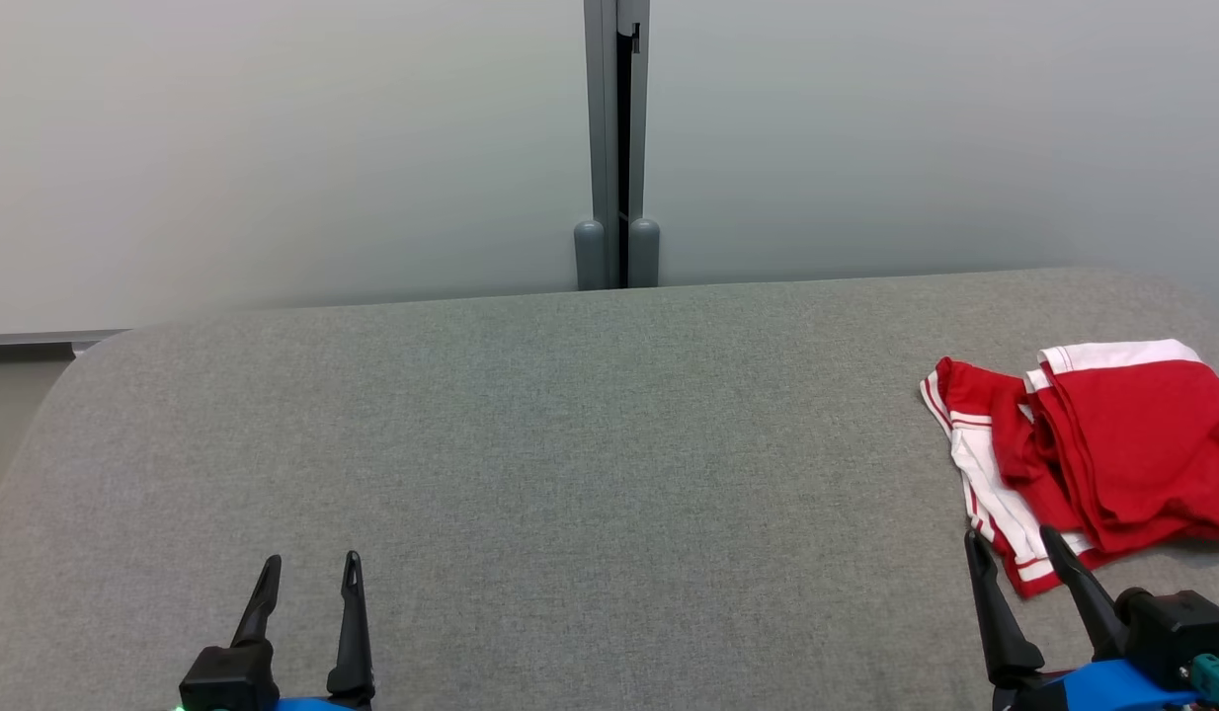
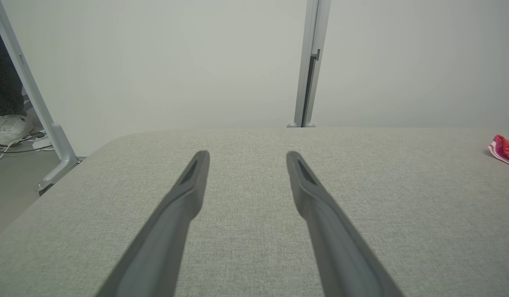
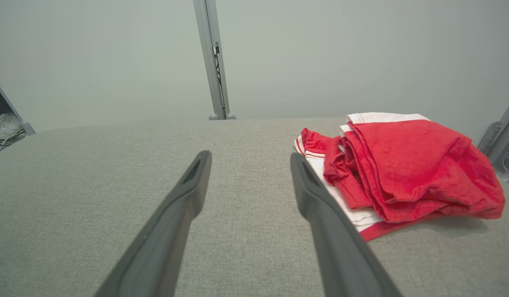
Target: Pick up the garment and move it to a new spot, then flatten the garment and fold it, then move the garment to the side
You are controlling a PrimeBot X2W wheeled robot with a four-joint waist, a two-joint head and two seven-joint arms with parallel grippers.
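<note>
A grey fabric counter (image 1: pixel 570 425) meets pale wall panels (image 1: pixel 274 148) joined by a grey post (image 1: pixel 600 148). White shoes (image 2: pixel 9 126) and cables (image 2: pixel 11 146) sit on the floor (image 2: pixel 11 185) beside a slanted metal leg (image 2: pixel 31 82).

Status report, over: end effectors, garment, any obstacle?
Left end effector open, empty. Right end effector open, empty, close beside garment. Garment folded in layers, not flat. Nothing blocking.

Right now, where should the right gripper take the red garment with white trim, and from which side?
I'd pinch the raised red layers of the folded red-and-white fabric garment, coming from above on its near side with the open right gripper. Those layers stand proud; the white-striped edge lies flat on the grey table.
</note>
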